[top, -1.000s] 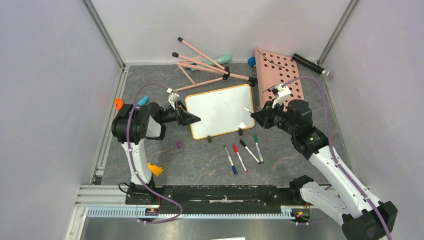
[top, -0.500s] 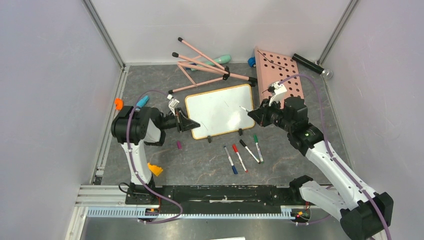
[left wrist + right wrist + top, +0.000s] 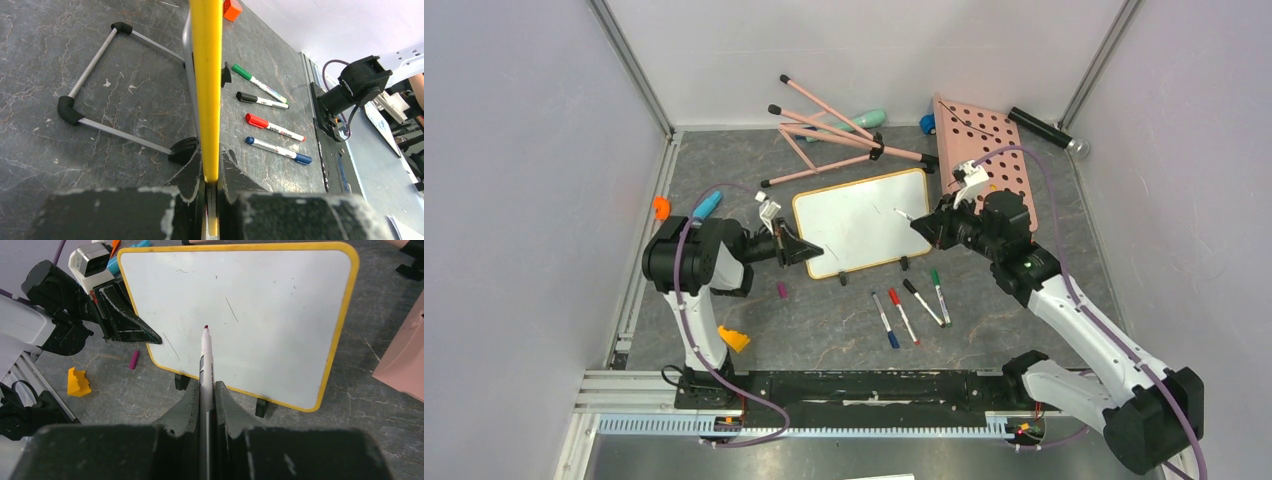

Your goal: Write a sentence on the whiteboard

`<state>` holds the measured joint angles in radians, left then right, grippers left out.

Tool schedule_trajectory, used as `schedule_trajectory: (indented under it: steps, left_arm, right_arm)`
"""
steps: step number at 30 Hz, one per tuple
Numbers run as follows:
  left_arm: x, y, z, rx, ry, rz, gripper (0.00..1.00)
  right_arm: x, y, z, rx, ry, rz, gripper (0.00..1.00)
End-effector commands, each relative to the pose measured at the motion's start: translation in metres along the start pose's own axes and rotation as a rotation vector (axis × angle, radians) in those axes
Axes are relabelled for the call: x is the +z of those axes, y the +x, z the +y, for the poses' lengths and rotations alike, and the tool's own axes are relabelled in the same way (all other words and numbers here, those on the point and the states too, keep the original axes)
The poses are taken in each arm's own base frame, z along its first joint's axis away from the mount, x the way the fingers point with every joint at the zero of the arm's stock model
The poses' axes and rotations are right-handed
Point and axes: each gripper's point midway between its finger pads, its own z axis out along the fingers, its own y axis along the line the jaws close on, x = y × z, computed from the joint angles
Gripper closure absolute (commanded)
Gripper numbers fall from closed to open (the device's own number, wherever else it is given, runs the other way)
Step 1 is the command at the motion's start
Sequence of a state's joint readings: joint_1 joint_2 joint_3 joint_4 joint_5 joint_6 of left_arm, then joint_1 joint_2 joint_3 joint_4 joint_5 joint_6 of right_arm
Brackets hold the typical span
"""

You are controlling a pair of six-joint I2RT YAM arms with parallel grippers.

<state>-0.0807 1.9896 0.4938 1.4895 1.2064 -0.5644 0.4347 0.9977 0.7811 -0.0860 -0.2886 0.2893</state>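
Nearest the arm bases, the spare markers (image 3: 903,316) lie side by side on the tabletop, with a small purple cap (image 3: 781,290) off to their left. None of them is touched.

Just beyond, the left gripper (image 3: 809,250) has its fingers (image 3: 235,177) closed narrowly on the whiteboard (image 3: 861,220), pinching its yellow rim on the left side. The board stands tilted on its black feet in the middle of the tabletop.

From the opposite side, the right gripper (image 3: 929,228) has its fingers (image 3: 187,402) clamped on a marker (image 3: 206,355), uncapped, tip pointing ahead. Over the last second this arm has slid leftward, so the tip has come off the board's right margin and now sits over the white face, towards the centre. Whether it touches the surface cannot be told. The left arm has drawn back slightly and has only just taken hold.

The face carries only a few faint stray strokes; none of the sentence is on it. In my judgement, writing has not begun, and the pen is being carried towards a starting place, which should lie further left still.

Farther off stand a pink tripod (image 3: 834,135) and a pink pegboard (image 3: 989,150).
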Motion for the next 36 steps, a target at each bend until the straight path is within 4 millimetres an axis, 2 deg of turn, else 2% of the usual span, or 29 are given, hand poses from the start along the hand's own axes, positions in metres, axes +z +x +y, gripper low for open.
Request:
schedule_trajectory:
  steps: [1,6,11,16,21,28,36]
  left_arm:
    - [0.007,-0.023,0.012,0.146,0.001,-0.045,0.98]
    - [0.009,-0.027,0.024,0.137,0.018,-0.039,0.98]
    - [0.012,-0.021,0.035,0.081,0.042,-0.017,0.98]
    - [0.007,-0.019,0.038,0.089,-0.043,-0.059,0.98]
    - [0.006,-0.015,0.038,0.056,-0.043,-0.054,0.98]
    - [0.005,-0.014,0.034,0.034,-0.045,-0.053,0.98]
    - [0.005,-0.015,0.035,0.010,-0.054,-0.060,0.97]
  right_arm:
    - [0.009,-0.019,0.015,-0.016,-0.036,-0.058,1.00]
    - [0.015,-0.020,0.023,-0.041,-0.041,-0.053,1.00]
    - [0.017,-0.019,0.025,-0.055,-0.043,-0.047,1.00]
    - [0.018,-0.017,0.029,-0.081,-0.038,-0.038,1.00]
    - [0.024,-0.014,0.036,-0.091,-0.033,-0.027,1.00]
    - [0.036,-0.021,0.061,-0.095,-0.078,-0.038,1.00]
    - [0.067,-0.025,0.099,-0.081,-0.159,-0.030,1.00]
